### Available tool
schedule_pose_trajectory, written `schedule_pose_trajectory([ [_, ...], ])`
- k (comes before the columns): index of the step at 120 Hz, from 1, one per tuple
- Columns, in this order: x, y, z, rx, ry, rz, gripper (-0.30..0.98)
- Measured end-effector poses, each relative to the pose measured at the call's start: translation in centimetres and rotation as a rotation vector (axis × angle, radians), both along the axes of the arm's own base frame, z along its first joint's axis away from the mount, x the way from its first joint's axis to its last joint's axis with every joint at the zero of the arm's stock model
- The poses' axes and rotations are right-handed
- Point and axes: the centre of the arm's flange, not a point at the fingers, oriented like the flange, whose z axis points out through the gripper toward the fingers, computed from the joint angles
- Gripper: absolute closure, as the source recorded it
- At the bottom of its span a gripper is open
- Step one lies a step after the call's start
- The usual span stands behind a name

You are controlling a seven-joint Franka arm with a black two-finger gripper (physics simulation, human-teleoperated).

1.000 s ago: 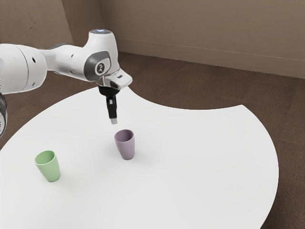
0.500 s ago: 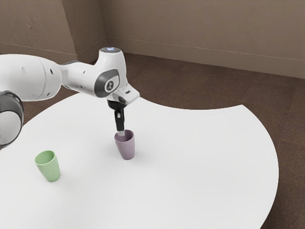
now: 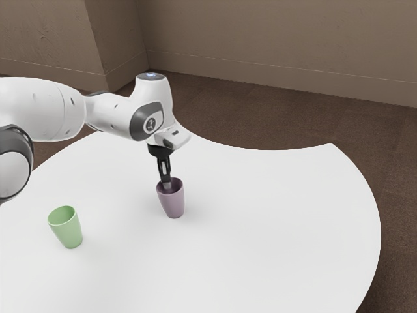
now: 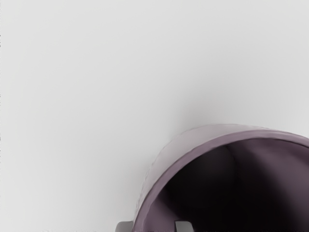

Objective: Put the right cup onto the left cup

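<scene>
My gripper (image 3: 167,185) points down at the rim of the purple cup (image 3: 172,203), which stands upright at the exterior view's right of the green cup (image 3: 68,228). The green cup is upright too, well apart from the gripper. In the wrist view the gripper (image 4: 154,226) has one fingertip outside the purple cup (image 4: 193,150) and the other inside its mouth. The cup's wall lies between them, with a gap left toward the inner fingertip, so the fingers are open. Their lower parts are partly hidden by the cup.
Both cups stand on a white table (image 3: 260,241) with a curved edge. Its far edge bows inward behind the purple cup. Brown floor and a wall lie beyond.
My hand has come down and toward the exterior view's right, from above the purple cup to its rim. The fingers show a different outline now. Both cups have stayed where they were.
</scene>
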Motion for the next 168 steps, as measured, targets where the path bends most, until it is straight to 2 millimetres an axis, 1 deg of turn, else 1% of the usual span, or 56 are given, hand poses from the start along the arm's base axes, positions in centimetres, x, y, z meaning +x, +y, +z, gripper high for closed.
schedule_pose_trajectory([
  [14,0.0,0.1,0.1,-0.002,-0.002,0.012,0.73],
  [38,-0.1,0.2,0.3,-0.006,-0.004,0.031,0.77],
  [52,-0.2,0.5,0.9,-0.006,-0.010,0.043,0.78],
  [63,-0.8,1.0,2.1,-0.008,-0.013,0.056,0.78],
  [74,-2.1,1.5,3.4,-0.012,-0.012,0.070,0.79],
  [87,-4.5,2.5,4.8,-0.017,-0.007,0.091,0.79],
  [105,-7.9,5.0,6.8,-0.020,-0.003,0.135,0.79],
  [119,-10.0,6.8,8.1,-0.017,-0.001,0.168,0.79],
  [132,-11.5,8.4,8.7,-0.017,0.011,0.198,0.79],
  [152,-13.6,10.9,8.2,-0.012,0.042,0.244,0.79],
  [168,-14.7,13.1,9.5,0.003,0.038,0.277,0.79],
])
